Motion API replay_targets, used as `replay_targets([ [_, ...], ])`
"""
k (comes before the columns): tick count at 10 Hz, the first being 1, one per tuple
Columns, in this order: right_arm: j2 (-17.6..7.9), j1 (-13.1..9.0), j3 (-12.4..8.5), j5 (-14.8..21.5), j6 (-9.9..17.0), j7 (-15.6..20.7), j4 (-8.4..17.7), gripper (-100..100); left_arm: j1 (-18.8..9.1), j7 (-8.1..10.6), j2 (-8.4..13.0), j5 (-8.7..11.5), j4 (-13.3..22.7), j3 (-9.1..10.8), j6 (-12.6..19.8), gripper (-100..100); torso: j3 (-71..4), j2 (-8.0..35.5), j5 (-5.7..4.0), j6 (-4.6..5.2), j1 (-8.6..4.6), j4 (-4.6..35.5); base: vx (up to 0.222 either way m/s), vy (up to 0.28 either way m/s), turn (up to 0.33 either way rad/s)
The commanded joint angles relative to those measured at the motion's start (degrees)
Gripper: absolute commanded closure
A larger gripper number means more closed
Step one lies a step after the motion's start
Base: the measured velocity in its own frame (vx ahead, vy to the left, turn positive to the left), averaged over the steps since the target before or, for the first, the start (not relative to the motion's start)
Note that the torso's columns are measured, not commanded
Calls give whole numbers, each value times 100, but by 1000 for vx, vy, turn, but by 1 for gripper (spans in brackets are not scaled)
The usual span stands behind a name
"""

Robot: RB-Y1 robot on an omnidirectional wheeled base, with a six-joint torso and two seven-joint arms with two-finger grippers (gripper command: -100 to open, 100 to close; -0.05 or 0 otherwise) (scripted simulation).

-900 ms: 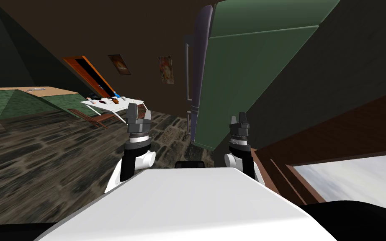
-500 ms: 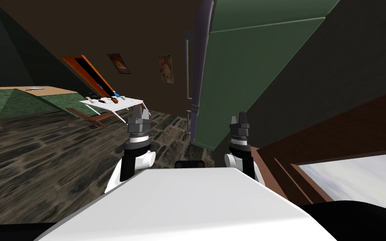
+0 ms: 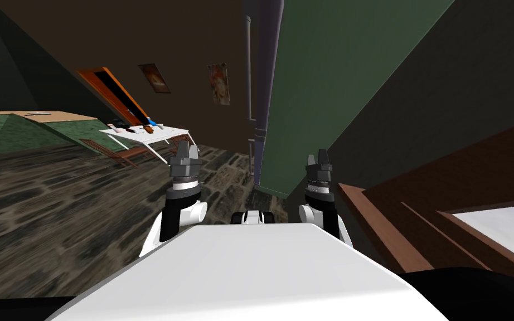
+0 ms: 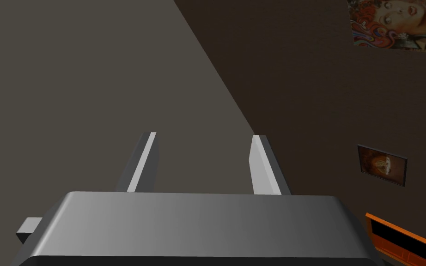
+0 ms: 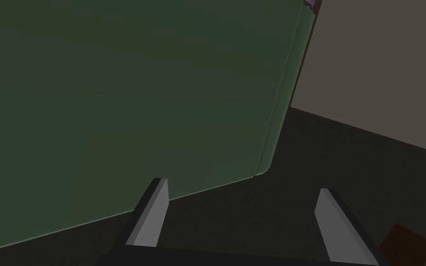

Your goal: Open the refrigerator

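Observation:
The refrigerator (image 3: 328,83) is a tall dark green box ahead and to the right, seen from its side. Its purplish-grey door front (image 3: 266,83) faces left and carries a long grey vertical handle (image 3: 248,72). My right gripper (image 3: 321,159) is raised in front of the green side near its lower corner, open and not touching it. The right wrist view looks along that gripper (image 5: 242,184) at the green panel (image 5: 138,92). My left gripper (image 3: 185,150) is raised left of the door, well short of the handle. Its fingers (image 4: 143,159) stand narrowly apart with nothing between them.
A white table (image 3: 166,132) with small items and a brown chair (image 3: 119,156) stand at the back left. A green counter (image 3: 16,131) is further left, and an orange door frame (image 3: 111,95) is behind. A brown window frame (image 3: 395,223) runs close on my right. Stone floor lies ahead.
My left gripper's fingers have drawn closer together. I have moved nearer the refrigerator, so its top has slid out of the head view. The right gripper is unchanged.

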Motion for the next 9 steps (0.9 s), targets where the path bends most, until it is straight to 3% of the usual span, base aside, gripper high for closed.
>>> replay_targets([
  [1, -217, -18, -11, 155, 85, 94, 71, -100, 0, 0, 0, 0, 0, 0, 0, 0, -846, 423, 0, 0, 0, 423, 53, 43, -52],
  [3, -422, -46, -27, 381, 208, 232, 174, -100, 2, 0, -1, 0, 2, -1, 0, 0, -1367, 646, 5, 0, 16, 661, 113, 76, -67],
  [8, -977, -163, -94, 1228, 687, 804, 578, -100, 3, 0, -1, 0, 2, -1, 0, 0, -1386, 686, 2, 0, 6, 690, 157, 123, -84],
  [9, -977, -163, -94, 1281, 687, 804, 578, -100, 3, 0, -1, 0, 2, -1, 0, 0, -1384, 690, 1, 0, 5, 691, 116, 95, -46],
])
